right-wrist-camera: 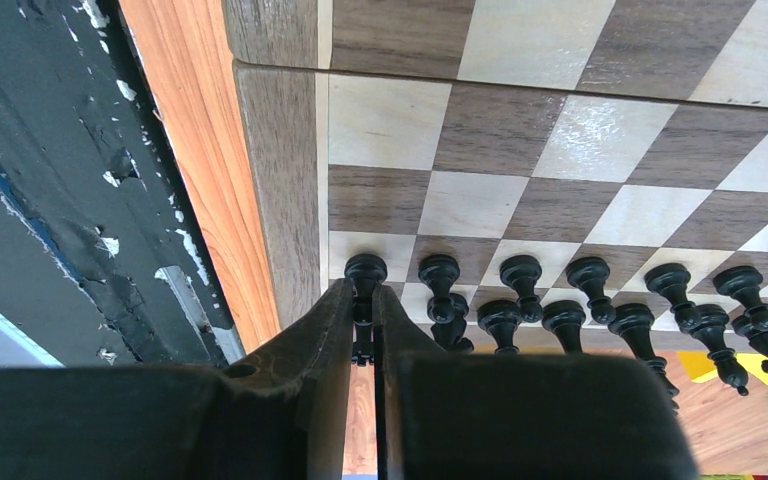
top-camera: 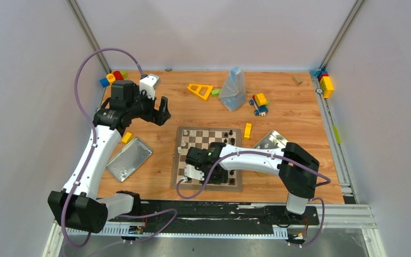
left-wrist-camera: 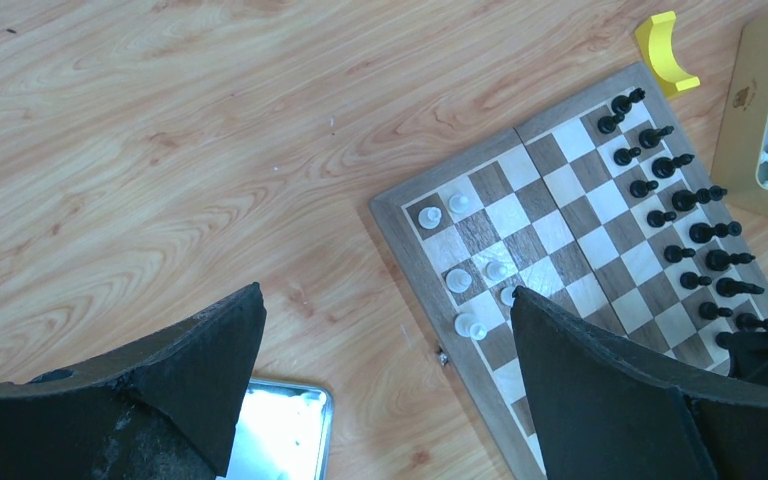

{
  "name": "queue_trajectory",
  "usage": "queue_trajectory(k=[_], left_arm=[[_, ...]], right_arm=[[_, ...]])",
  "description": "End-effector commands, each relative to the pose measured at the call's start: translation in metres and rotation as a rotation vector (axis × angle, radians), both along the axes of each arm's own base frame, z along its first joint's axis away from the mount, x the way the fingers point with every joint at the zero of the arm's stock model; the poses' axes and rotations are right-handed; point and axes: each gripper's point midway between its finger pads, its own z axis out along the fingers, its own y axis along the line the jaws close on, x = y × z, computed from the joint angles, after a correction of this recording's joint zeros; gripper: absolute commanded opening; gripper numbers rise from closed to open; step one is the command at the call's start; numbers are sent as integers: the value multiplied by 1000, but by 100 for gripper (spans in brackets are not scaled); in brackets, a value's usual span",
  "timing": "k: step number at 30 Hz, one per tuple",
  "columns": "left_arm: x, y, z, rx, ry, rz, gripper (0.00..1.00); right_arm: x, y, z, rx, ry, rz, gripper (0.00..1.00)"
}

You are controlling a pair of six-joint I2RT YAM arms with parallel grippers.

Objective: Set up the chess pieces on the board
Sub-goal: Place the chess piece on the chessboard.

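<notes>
Two rows of small black chess pieces [right-wrist-camera: 580,300] line the checked wooden board's [right-wrist-camera: 520,130] lower edge in my right wrist view. My right gripper [right-wrist-camera: 365,312] pinches the leftmost black piece [right-wrist-camera: 365,270]; my left gripper [top-camera: 159,112] hangs spread wide, upper left overhead.

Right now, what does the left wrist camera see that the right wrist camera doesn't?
Only the left wrist view shows the white chess pieces, a yellow curved block, the silver lid, the tin box and the open left gripper. Only the right wrist view shows the right gripper shut on a black pawn at the row's end, and the black strip along the table's edge. Both show the chessboard and two rows of black chess pieces.
</notes>
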Motion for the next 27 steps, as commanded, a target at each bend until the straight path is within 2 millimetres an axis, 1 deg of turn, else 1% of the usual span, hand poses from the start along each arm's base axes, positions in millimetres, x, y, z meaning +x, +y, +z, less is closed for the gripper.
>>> queue_trajectory(k=[1, 6, 16, 27], left_arm=[[1, -1, 15, -9, -64, -17, 100], [0, -1, 16, -12, -63, -18, 100], [1, -1, 16, -12, -63, -19, 100], [1, -1, 15, -12, -62, -19, 100]], right_arm=[[1, 11, 7, 31, -5, 8, 10], [1, 10, 6, 27, -4, 9, 11], [0, 8, 2, 23, 1, 9, 17], [0, 9, 3, 32, -3, 2, 21]])
